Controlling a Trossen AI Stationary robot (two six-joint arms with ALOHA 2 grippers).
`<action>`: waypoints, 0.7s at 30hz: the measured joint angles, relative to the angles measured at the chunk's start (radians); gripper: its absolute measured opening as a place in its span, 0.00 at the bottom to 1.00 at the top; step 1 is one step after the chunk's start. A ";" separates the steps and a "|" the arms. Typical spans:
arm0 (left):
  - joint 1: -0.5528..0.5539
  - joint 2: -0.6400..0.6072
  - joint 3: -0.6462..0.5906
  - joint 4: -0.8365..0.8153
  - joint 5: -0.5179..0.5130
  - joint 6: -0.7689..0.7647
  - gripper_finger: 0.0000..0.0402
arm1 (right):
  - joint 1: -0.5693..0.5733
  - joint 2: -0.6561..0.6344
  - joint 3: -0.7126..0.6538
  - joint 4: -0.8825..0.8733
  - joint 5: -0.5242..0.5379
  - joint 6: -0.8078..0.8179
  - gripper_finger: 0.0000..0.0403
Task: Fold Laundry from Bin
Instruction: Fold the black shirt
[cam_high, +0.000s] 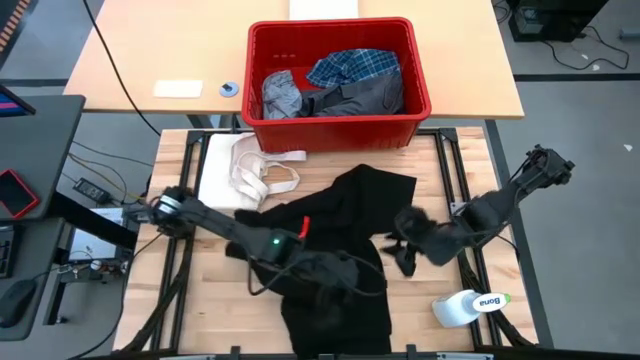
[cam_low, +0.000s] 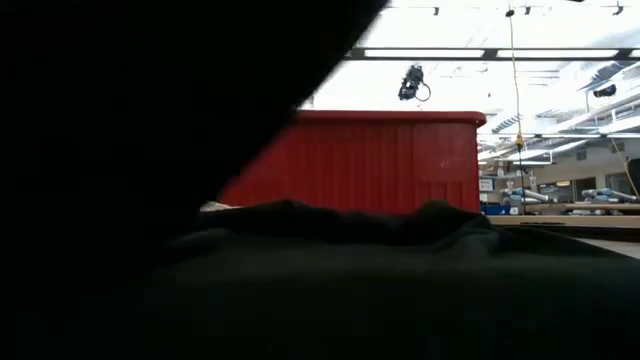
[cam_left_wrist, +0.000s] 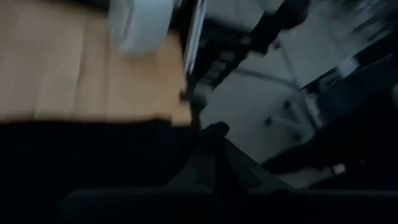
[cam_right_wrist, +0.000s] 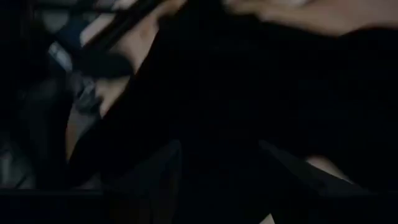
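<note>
A large black garment (cam_high: 345, 215) lies spread over the middle of the wooden table (cam_high: 200, 300), reaching to its near edge. My left gripper (cam_high: 362, 277) is above the garment's near half and is shut on it. My right gripper (cam_high: 402, 255) hovers open at the garment's right edge, its fingers (cam_right_wrist: 165, 165) apart over black cloth. The red bin (cam_high: 338, 130) stands at the far side. In it lie a blue-and-white plaid shirt (cam_high: 352, 66), a light grey garment (cam_high: 282, 95) and a dark grey one (cam_high: 365, 97). In the low view, black cloth (cam_low: 150, 150) covers the left. My left gripper is shut on the black garment's cloth (cam_left_wrist: 183, 134), which runs off from the fingertips (cam_left_wrist: 214, 130) as a straight, taut edge. The fingers slant downward. Which part of the garment this is, and how many layers, I cannot tell.
A cream-white cloth with strap loops (cam_high: 250, 172) lies at the table's far left, next to the bin. A white spray bottle (cam_high: 468, 306) stands upright at the near right corner. Bare wood shows at the near left.
</note>
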 joint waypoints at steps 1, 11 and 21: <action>0.008 0.012 0.000 0.055 0.006 0.011 0.02 | -0.010 -0.016 0.015 -0.031 0.026 0.000 0.52; 0.059 0.119 0.000 0.447 0.009 0.056 0.02 | -0.113 -0.237 0.056 -0.096 0.223 -0.052 0.52; 0.072 0.226 -0.001 0.448 -0.126 0.052 0.15 | -0.145 -0.268 0.056 -0.099 0.184 -0.082 0.52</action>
